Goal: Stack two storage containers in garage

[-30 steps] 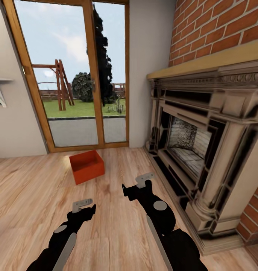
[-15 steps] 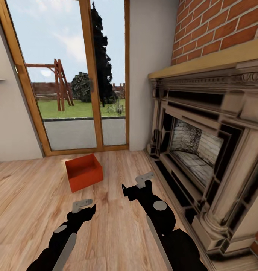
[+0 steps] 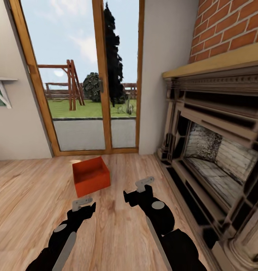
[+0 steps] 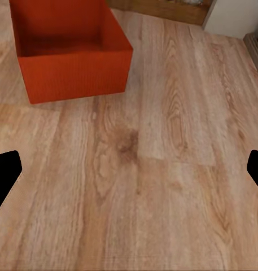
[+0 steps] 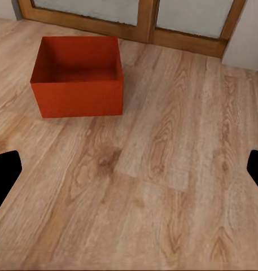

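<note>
**Orange-red container on the planks, both claws hanging empty short of it**

Here is the storage container (image 3: 90, 176), orange-red and open-topped, sitting flat on the light wood plank floor (image 3: 27, 195) of the living room, turned a little askew to the boards. Nothing lies inside it that the right wrist view can show: bare walls and a bare bottom (image 5: 78, 73).

The left claw (image 3: 84, 205) hangs above the floor just on the near side of the container, close to its front wall but apart from it. In the left wrist view the container (image 4: 69, 53) sits ahead and off to one side, with the dark fingertips (image 4: 4, 175) set at the two far edges of the picture: spread wide, nothing between them.

The right claw (image 3: 142, 186) hangs near the container's right side, a little further off, over bare planks. Its fingertips (image 5: 4, 172) too stand wide apart, gripping nothing.

Beyond the container are the wood-framed glass doors (image 3: 100, 82), with grass and a wooden swing frame (image 3: 70, 84) outside. To the right stands the fireplace (image 3: 219, 150), dark-trimmed beige surround and red brick (image 3: 234, 26) above its mantel.
</note>
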`<state>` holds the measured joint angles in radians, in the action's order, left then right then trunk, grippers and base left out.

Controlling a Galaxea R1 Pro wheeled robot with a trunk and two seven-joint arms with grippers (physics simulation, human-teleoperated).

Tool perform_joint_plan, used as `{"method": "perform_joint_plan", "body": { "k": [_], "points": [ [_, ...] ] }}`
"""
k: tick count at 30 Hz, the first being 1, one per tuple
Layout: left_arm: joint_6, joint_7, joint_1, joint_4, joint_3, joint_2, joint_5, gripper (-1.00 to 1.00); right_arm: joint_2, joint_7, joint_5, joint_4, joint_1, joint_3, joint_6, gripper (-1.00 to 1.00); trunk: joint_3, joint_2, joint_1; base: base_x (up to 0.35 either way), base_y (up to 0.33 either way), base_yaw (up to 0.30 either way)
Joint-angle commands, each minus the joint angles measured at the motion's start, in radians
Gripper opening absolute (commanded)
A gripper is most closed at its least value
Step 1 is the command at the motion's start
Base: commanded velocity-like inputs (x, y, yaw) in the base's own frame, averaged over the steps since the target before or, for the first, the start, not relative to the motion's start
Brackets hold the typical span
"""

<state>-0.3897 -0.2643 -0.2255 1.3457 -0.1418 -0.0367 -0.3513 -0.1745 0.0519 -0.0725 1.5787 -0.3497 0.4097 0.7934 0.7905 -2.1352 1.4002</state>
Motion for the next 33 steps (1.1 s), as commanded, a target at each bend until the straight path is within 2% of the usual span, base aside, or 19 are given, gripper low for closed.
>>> {"method": "perform_joint_plan", "body": {
  "k": [1, 5, 9, 14, 17, 21, 33],
  "points": [
    [0.0, 0.0, 0.0, 0.001, 0.0, 0.0, 0.0, 1.0, 0.0, 0.001, 0.0, -0.004, 0.0, 0.0, 0.001, 1.0, 0.0, 0.0, 0.0, 0.338, 0.0, 0.198],
    [-0.001, -0.001, 0.0, 0.0, 0.005, 0.0, -0.001, 1.0, 0.0, 0.026, -0.001, -0.025, 0.0, 0.0, 0.004, 1.0, 0.0, 0.0, 0.0, 0.338, 0.0, 0.254],
    [-0.004, 0.0, 0.0, -0.004, 0.048, 0.001, -0.002, 1.0, 0.0, 0.101, -0.001, -0.057, 0.0, 0.0, 0.003, 1.0, 0.0, 0.0, 0.0, 0.338, 0.0, 0.28],
    [-0.008, 0.0, 0.0, -0.013, 0.075, 0.002, -0.004, 1.0, 0.0, 0.153, 0.0, -0.082, 0.0, -0.001, -0.001, 1.0, 0.0, 0.0, 0.0, 0.338, 0.0, 0.286],
    [-0.01, 0.001, 0.0, -0.039, 0.081, 0.004, -0.004, 1.0, 0.0, 0.162, 0.0, -0.094, 0.0, -0.001, -0.002, 1.0, 0.0, 0.0, 0.0, 0.338, 0.0, 0.288],
    [-0.009, 0.002, 0.0, -0.115, 0.084, 0.008, -0.005, 1.0, 0.0, 0.167, -0.001, -0.174, -0.001, -0.002, -0.004, 1.0, 0.0, 0.0, 0.0, 0.338, 0.0, 0.288],
    [-0.01, 0.004, -0.001, -0.198, 0.082, 0.014, -0.005, 1.0, 0.0, 0.17, 0.005, -0.304, -0.003, -0.018, -0.017, 1.0, 0.0, 0.0, 0.0, 0.338, -0.025, 0.288]
  ]
}}
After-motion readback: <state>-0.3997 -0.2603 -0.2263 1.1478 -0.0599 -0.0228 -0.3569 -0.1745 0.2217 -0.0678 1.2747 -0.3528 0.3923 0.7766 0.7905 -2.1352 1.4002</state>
